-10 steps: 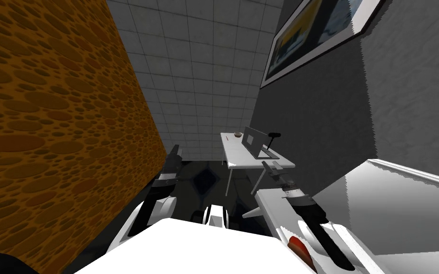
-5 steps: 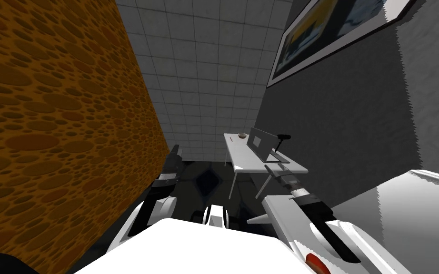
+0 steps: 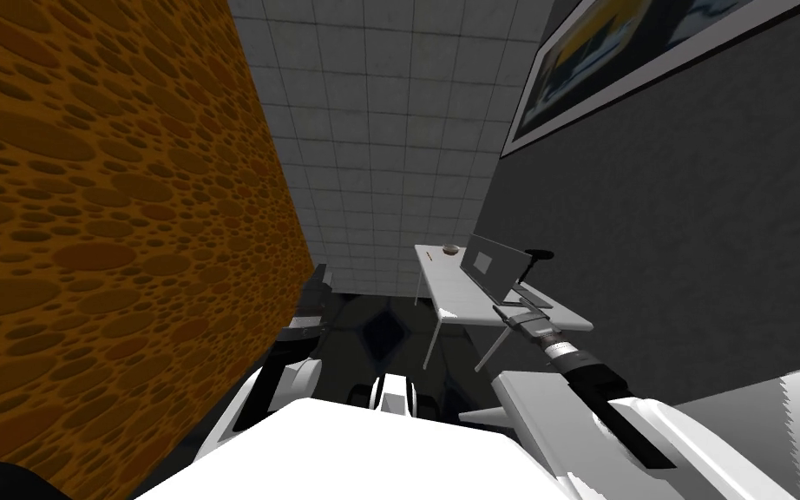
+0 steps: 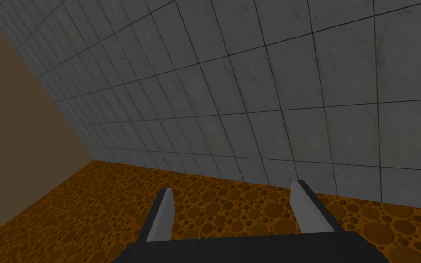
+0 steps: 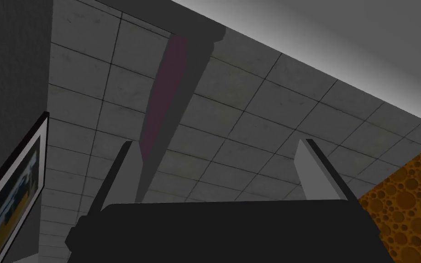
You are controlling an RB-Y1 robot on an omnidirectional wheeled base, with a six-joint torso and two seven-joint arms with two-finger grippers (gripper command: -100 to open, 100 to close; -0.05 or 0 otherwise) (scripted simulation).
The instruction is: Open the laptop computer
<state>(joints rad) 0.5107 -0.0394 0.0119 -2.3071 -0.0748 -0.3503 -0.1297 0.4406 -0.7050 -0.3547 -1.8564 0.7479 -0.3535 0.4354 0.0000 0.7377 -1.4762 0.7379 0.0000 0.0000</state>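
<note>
Grey laptop [image 3: 495,263], lid raised, sits on the white desk [image 3: 452,291] just beyond the right gripper [image 3: 506,312], which is spread open. Left gripper [image 4: 232,191]: spread open, beside the orange wall [image 3: 112,217].

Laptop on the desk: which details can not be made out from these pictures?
Laptop, head view: too small to show keys or screen.
Its base: near end covered by right gripper.
Round thing on desk: too small to name.
Dark thing behind lid: partly hidden by it.
</note>
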